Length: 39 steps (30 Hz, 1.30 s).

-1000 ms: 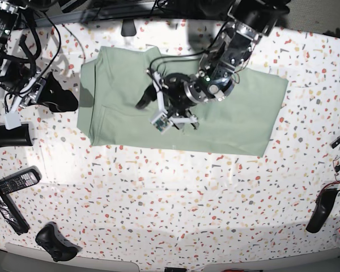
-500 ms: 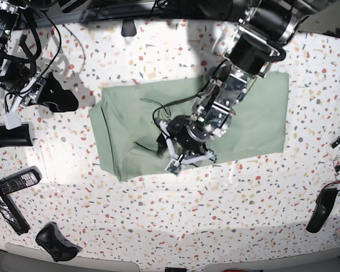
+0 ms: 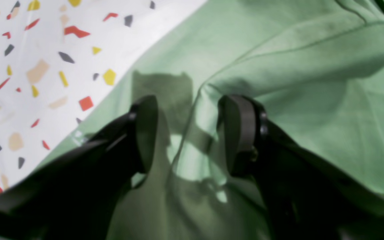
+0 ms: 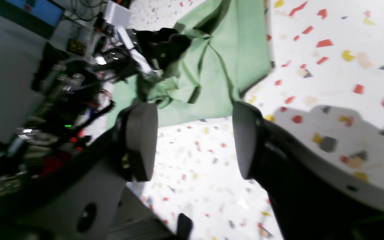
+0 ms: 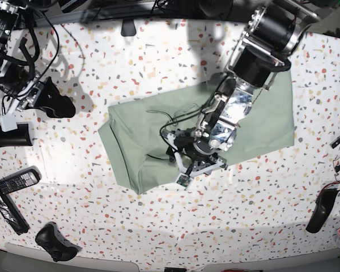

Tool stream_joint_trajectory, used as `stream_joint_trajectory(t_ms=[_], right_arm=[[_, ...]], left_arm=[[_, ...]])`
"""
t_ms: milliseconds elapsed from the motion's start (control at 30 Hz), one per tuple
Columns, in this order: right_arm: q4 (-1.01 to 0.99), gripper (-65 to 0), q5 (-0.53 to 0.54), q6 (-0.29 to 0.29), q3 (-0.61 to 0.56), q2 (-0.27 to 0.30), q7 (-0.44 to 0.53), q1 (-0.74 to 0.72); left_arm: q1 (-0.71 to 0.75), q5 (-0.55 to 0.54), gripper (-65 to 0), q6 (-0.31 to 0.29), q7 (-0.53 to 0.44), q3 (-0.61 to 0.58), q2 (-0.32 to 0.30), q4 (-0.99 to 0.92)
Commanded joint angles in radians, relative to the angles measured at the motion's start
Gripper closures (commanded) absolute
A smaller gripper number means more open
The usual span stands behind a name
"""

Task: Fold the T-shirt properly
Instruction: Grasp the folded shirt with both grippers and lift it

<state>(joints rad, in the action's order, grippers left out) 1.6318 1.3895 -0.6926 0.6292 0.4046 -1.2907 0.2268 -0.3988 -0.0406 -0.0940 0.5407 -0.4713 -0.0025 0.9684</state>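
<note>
The pale green T-shirt [image 5: 136, 141] lies rumpled across the middle of the speckled table, and its left part is folded under itself. My left gripper [image 5: 185, 164] reaches down onto the shirt's front edge. In the left wrist view its fingers [image 3: 145, 133] stand apart with a bunched fold of the T-shirt [image 3: 312, 100] caught between them. The right wrist view shows that cloth pulled up towards the left gripper [image 4: 160, 43]. My right gripper [image 4: 195, 140] hangs open and empty over bare table, off the shirt's corner [image 4: 238, 50]. In the base view the right gripper [image 5: 62, 103] sits far left.
Cables and electronics [image 5: 11, 51] crowd the back left. A black cylinder [image 5: 8, 136], a remote [image 5: 20, 180] and a game controller [image 5: 55, 242] lie along the left side. A dark object [image 5: 321, 209] rests at the right edge.
The left gripper has dragged the shirt towards the front of the table, and the shirt's left edge has shifted right and bunched. The right gripper's jaws have stayed as far open as before.
</note>
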Motion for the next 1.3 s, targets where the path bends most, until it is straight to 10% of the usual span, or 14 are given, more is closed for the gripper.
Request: stream_joint_trajectory(t_ms=[0,667,1033,1267], right_arm=[[0.016,-38.2,0.022,-0.006,0.006,0.019,0.023,-0.020],[-0.124,-43.5,-0.455,-0.006,-0.031,-0.054,0.220,-0.470],[-0.460,-43.4,-0.825,-0.006,-0.258,-0.141,0.482,-0.631],[-0.689,-43.4,-0.896,-0.006,-0.274,-0.195,0.555,-0.713]], left_arm=[[-0.022,-0.015,-29.2,-0.007,0.007,-0.001,0.019,0.033],[-0.020,0.000,-29.2,-0.030,0.229,-0.001,0.078,0.410],[-0.019,0.021,-29.2,0.005,0.409,-0.001,-0.056,0.601],[-0.008,-0.065,-29.2,0.181,0.494,-0.001,-0.210,0.638]])
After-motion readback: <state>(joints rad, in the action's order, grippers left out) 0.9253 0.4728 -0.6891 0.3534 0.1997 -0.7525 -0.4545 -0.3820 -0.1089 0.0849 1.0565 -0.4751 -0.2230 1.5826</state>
